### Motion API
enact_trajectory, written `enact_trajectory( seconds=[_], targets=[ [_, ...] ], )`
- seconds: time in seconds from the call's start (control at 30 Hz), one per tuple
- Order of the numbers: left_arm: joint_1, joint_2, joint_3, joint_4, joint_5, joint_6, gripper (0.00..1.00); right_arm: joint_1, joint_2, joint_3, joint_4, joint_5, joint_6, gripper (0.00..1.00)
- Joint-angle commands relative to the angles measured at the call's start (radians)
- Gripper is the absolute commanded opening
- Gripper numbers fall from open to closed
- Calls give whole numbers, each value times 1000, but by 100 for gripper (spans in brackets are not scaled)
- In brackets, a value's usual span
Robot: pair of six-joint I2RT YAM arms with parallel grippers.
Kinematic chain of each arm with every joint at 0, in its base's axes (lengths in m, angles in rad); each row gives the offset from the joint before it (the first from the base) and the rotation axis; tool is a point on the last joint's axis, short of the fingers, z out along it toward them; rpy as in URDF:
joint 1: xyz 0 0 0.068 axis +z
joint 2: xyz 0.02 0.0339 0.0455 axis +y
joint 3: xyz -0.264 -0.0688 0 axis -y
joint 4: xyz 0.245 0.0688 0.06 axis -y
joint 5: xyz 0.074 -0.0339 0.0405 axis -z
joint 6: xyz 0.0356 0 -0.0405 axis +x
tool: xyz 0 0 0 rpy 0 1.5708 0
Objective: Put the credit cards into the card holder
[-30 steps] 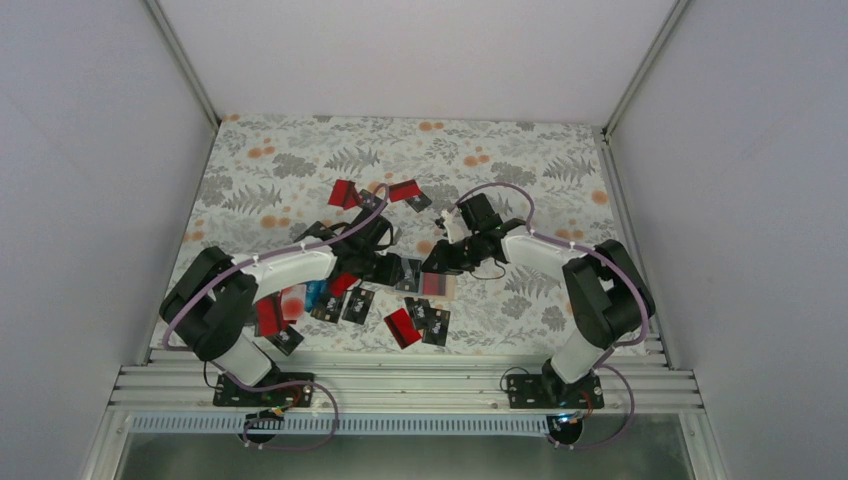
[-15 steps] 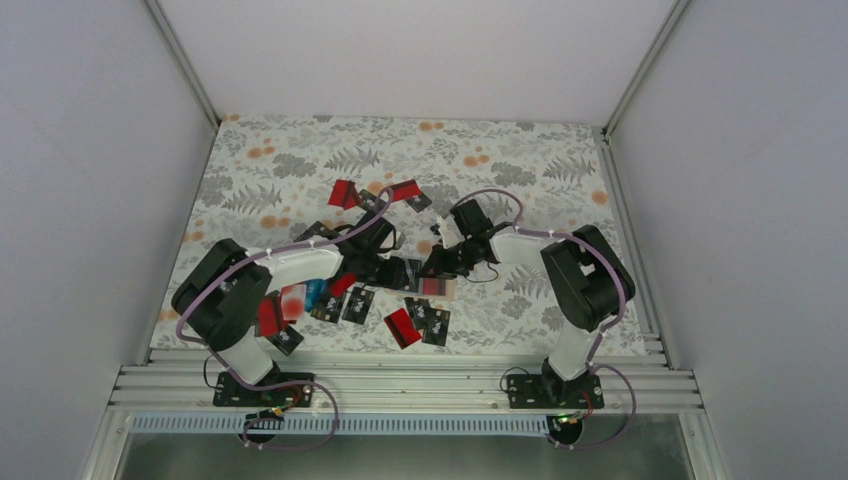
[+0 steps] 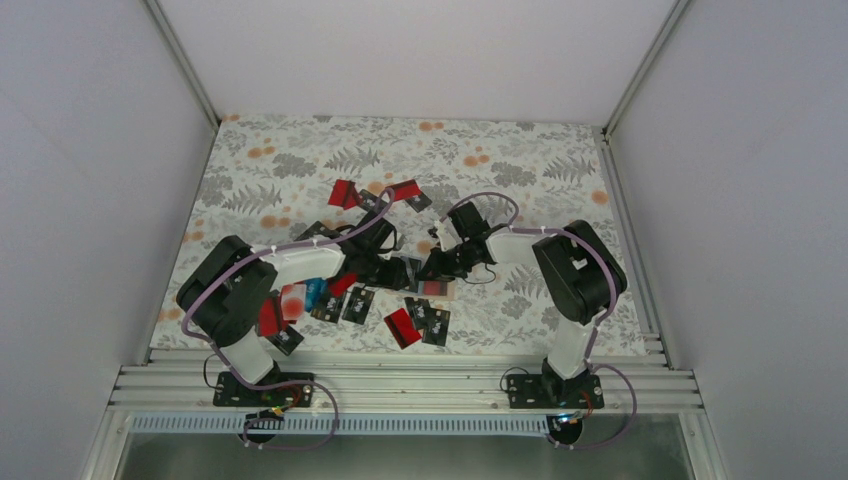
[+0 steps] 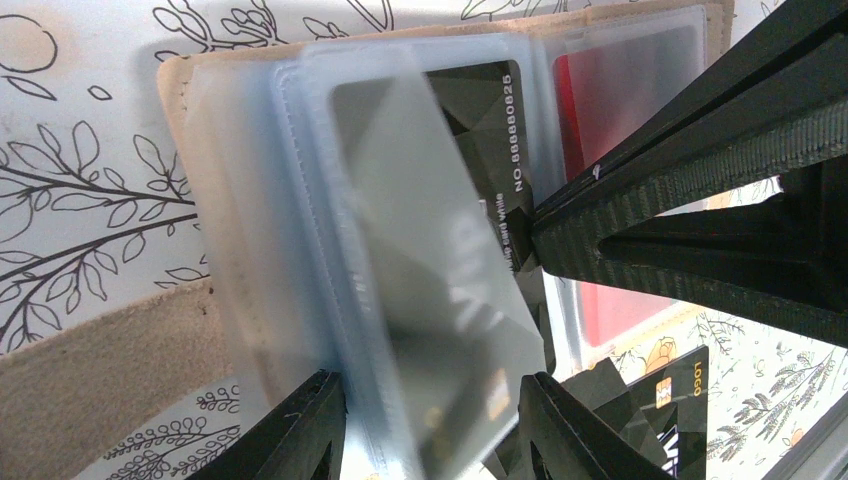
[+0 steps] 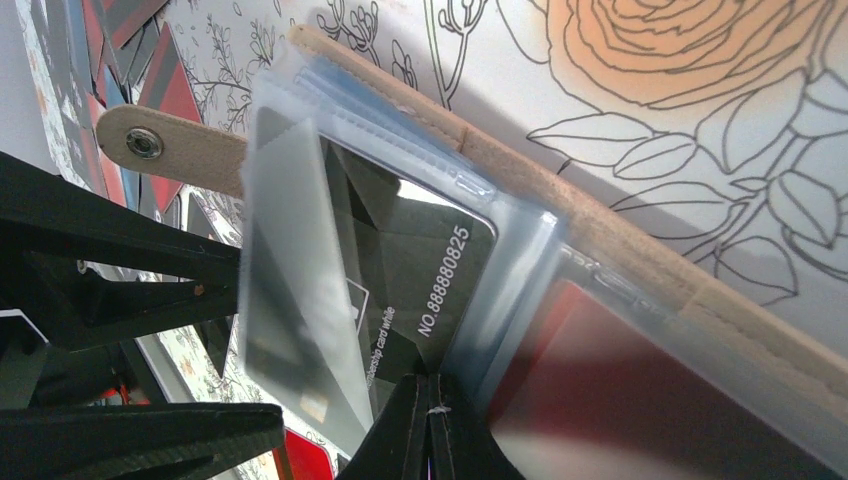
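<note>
The card holder (image 4: 180, 90) lies open on the flowered cloth, tan outside (image 5: 600, 240), with clear sleeves inside. One sleeve holds a black card (image 4: 480, 130) printed with a number, another a red card (image 4: 610, 90). A blurred clear leaf (image 4: 430, 300) with a dark card in it stands up between the fingers of my left gripper (image 4: 440, 430), which is open around it. My right gripper (image 5: 430, 400) is shut, its tip pressed at the black card's sleeve edge (image 5: 420, 270). Both grippers, left (image 3: 385, 268) and right (image 3: 437, 265), meet over the holder (image 3: 438, 288).
Loose credit cards lie around the holder: red (image 3: 403, 326) and black (image 3: 435, 322) ones in front, red ones (image 3: 345, 193) farther back, a blue one (image 3: 316, 292) and a red one (image 3: 268, 315) under the left arm. The holder's snap tab (image 5: 145, 145) sticks out sideways.
My right gripper has closed and its arm has folded in toward the centre. The left arm has shifted slightly right, and its jaws have widened a little.
</note>
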Motion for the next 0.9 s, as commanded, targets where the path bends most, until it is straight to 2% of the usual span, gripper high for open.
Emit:
enact_trajectory(
  seconds=[0.0,0.33,0.53,0.87],
  targets=[
    [-2,13,26,10,17,1,45,16,33,7,10,13,-11,4],
    [-15,6,72,-64,-66,-3,46,18,36,5,8,15,-15,4],
    [-22,-5,91,-110,-110,-6,53,18,43,2,11,15,-17,4],
    [-25,13,75,-60,-48,-11,55,17,49,-2,12,15,-20,4]
  ],
)
